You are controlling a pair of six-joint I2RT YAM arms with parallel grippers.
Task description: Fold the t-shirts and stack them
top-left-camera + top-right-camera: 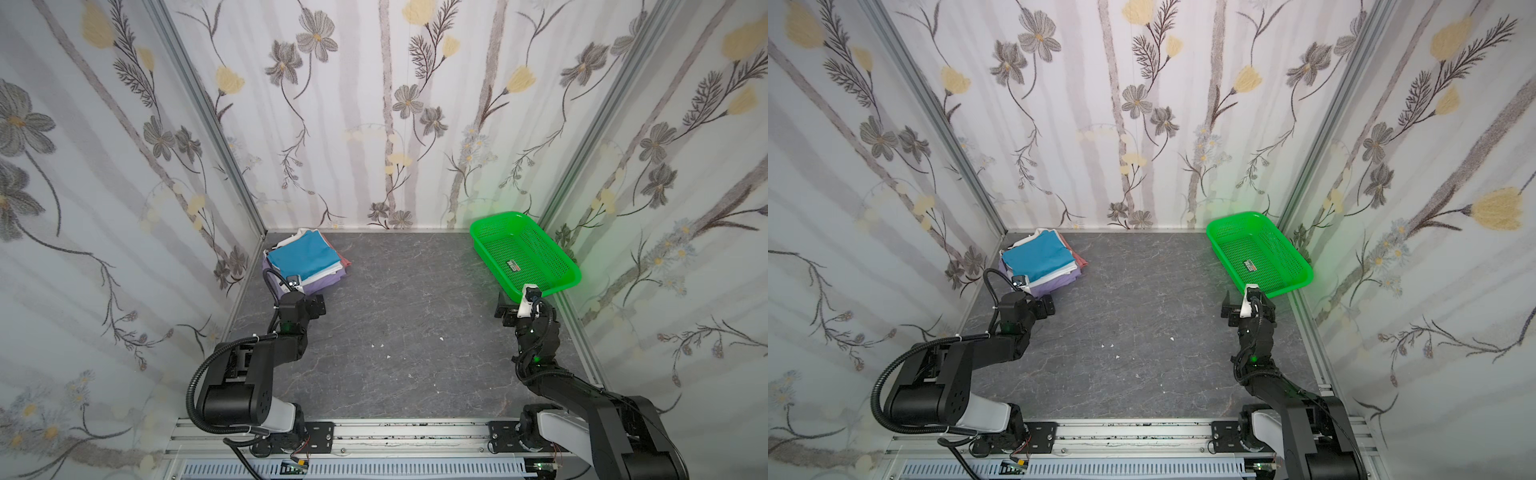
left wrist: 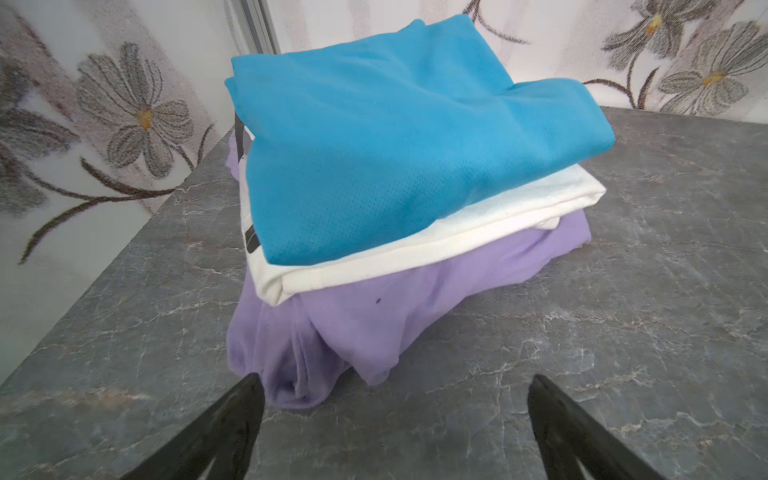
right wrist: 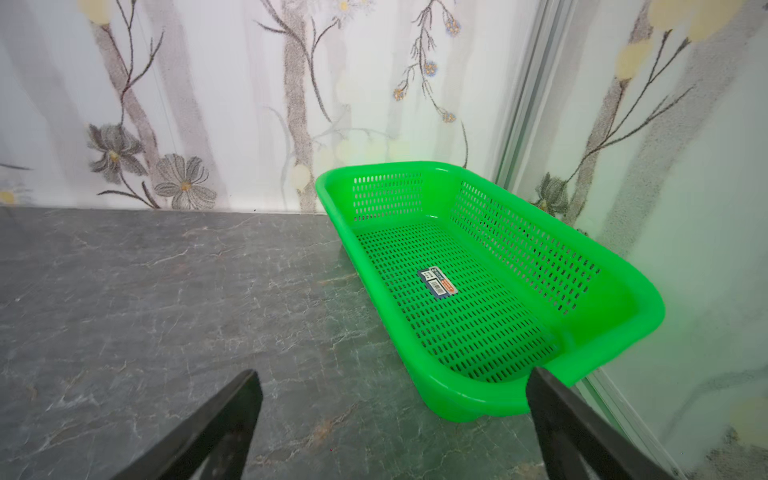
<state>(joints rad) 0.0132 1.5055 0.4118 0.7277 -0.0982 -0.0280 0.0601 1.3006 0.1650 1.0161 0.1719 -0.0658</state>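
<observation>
The left tool (image 2: 395, 382) stands with its fingers wide apart and holds nothing. It hangs low over the grey marbled worktop (image 1: 407, 332), just short of the near edge of the folded stack. In both top views that stack lies at the tool's 12 o'clock, in the worktop's far left corner. The blue t-shirt (image 2: 395, 137) is on top, the white t-shirt (image 2: 457, 232) is under it, and the lavender t-shirt (image 2: 374, 316) is below that, slumping onto the worktop. A pinkish-red t-shirt (image 1: 344, 262) peeks out at the stack's 3 o'clock side.

The right tool (image 3: 395, 374) is likewise spread and holding nothing. The green basket (image 3: 478, 403) lies at its 1 o'clock, in the far right corner, with only a sticker (image 3: 437, 281) on its floor.
</observation>
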